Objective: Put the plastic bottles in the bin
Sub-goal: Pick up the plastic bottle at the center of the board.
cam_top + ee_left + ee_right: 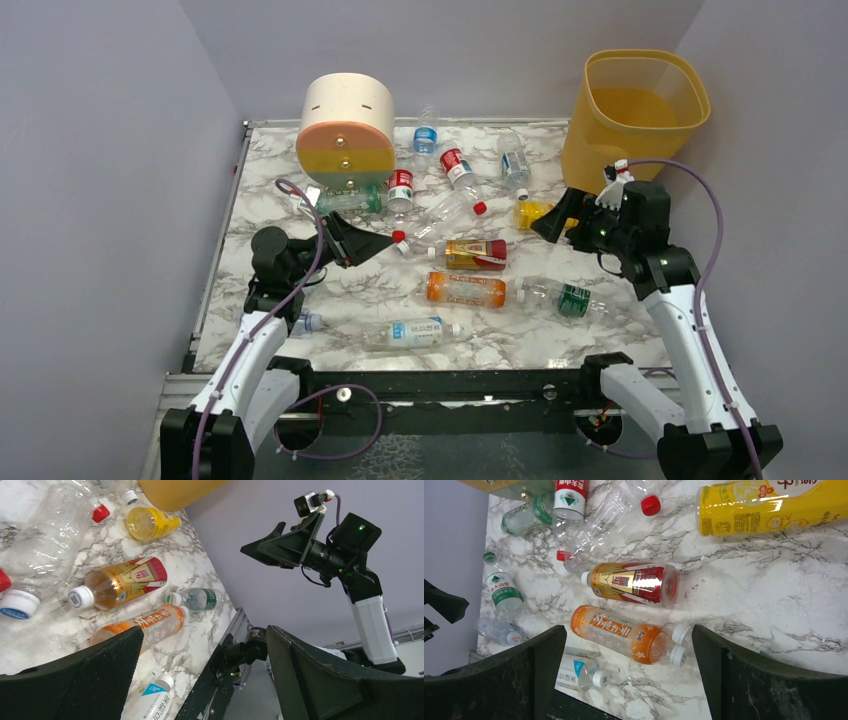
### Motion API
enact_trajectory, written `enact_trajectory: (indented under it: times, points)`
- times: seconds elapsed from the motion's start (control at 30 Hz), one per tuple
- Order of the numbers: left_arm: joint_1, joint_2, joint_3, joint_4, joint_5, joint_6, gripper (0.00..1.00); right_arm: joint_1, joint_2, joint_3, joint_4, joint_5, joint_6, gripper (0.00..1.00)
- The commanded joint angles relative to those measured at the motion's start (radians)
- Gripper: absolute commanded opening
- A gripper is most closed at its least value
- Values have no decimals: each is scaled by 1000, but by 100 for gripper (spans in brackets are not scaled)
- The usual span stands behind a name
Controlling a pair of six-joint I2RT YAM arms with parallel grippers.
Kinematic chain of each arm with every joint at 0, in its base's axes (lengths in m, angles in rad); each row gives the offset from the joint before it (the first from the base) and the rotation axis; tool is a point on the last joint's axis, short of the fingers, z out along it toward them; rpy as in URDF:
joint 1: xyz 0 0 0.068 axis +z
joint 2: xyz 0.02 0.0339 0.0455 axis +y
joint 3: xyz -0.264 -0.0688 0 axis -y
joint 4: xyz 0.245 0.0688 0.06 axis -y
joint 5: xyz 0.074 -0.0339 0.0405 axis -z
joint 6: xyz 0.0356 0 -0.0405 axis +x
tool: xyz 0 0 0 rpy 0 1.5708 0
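Left hand: your left hand [370, 243] hung wide open and held nothing, over the left-middle of the table [540, 345], with a red-capped clear bottle [445, 212] just beyond its tips.
Right hand: your right hand [553, 218] was also spread wide and empty, just in front of the bin [590, 150] and close to the yellow bottle [533, 213].
Bin: it stood upright at the table's far right corner.
Plastic bottles [458, 166]: all that you could see lay on the table, outside the bin.
Between your hands: the red-and-gold labelled bottle [477, 254] lay on its side.
Nearer row: the orange bottle [466, 288] lay just beside the green-labelled bottle [562, 299], their white caps close together.
Near edge: the white-and-blue labelled bottle [415, 332] lay on its side.
Far side: clear bottles with red and blue labels lay scattered beside the round drawer unit [345, 125].
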Motion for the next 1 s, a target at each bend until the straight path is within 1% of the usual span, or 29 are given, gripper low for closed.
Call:
enact_trajectory:
  times: [0.0,0.13,0.37,0.47,0.5,0.6,0.67,0.73,0.77,0.87,0.97]
  points:
    - [1,-47,6,16,67,-54,99,1,-40,41,-72,-48,-53,99]
    - [2,-31,-23,3,81,-84,99,0,-53,41,-94,-50,-66,99]
    - [2,-117,-93,-2,40,-122,99,1,-89,20,-127,-110,-95,99]
    - [2,-63,-98,5,78,-147,99,0,-94,19,-122,-148,-111,99]
    - [2,-49,-95,37,99,-143,99,1,-87,22,-119,-157,-120,99]
    - [2,-119,-78,24,70,-116,99,0,-45,24,-105,-184,-150,99]
    - [2,-153,-33,-81,40,-40,99,1,-17,15,-93,-199,-165,99]
    - [2,-123,45,-270,10,77,99,1,5,3,-73,-222,-161,99]
    - [1,-100,81,-336,9,126,99,1,16,-5,-60,-236,-156,99]
    - [0,-46,143,-430,6,202,99,1,65,-16,-40,-232,-152,100]
    - [-12,-17,201,-551,-61,292,99,3,115,-14,-20,-188,-147,100]
